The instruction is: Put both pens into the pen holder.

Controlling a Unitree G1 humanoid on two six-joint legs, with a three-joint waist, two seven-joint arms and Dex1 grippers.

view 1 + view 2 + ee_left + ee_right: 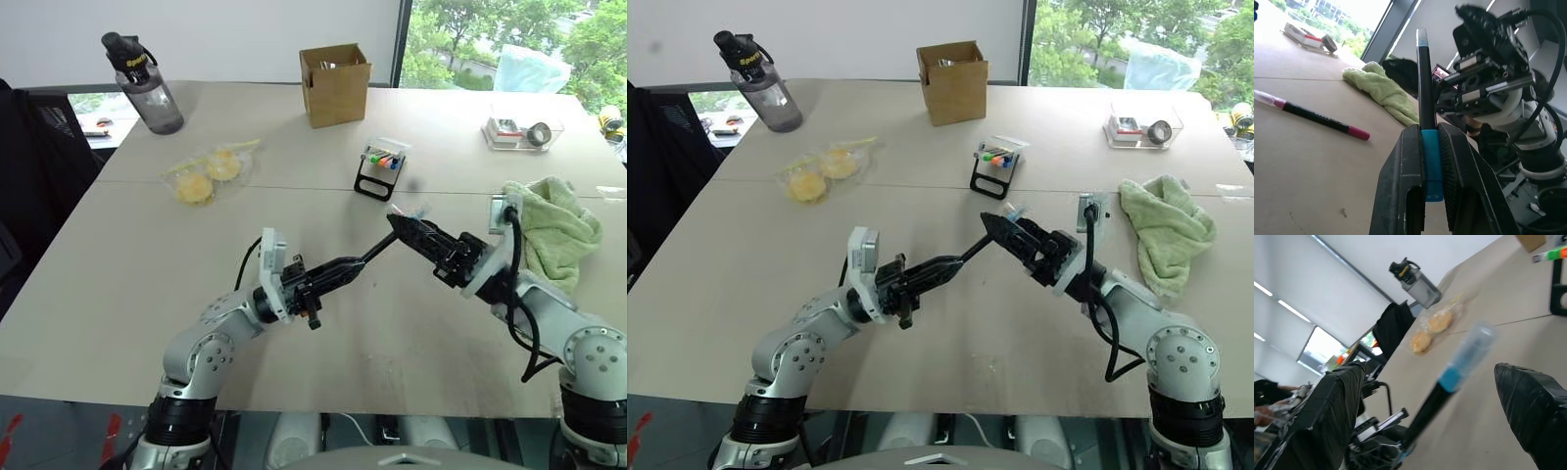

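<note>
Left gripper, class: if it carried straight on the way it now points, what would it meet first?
Probably the right gripper. The left gripper holds the blue-ended pen aimed at it, and the pen's tip already sits between the open right fingers. Depth is unclear.

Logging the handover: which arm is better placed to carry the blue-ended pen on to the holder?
Probably right. Its open pincer already brackets the pen's free end and sits nearer the pen holder. The left pincer, shut on the pen, is farther back.

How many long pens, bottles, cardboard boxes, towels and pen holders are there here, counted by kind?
Long pens: 2, the blue-ended pen and the magenta-ended pen
Bottle: 1
Cardboard box: 1
Towel: 1
Pen holder: 1
Total: 6
</note>
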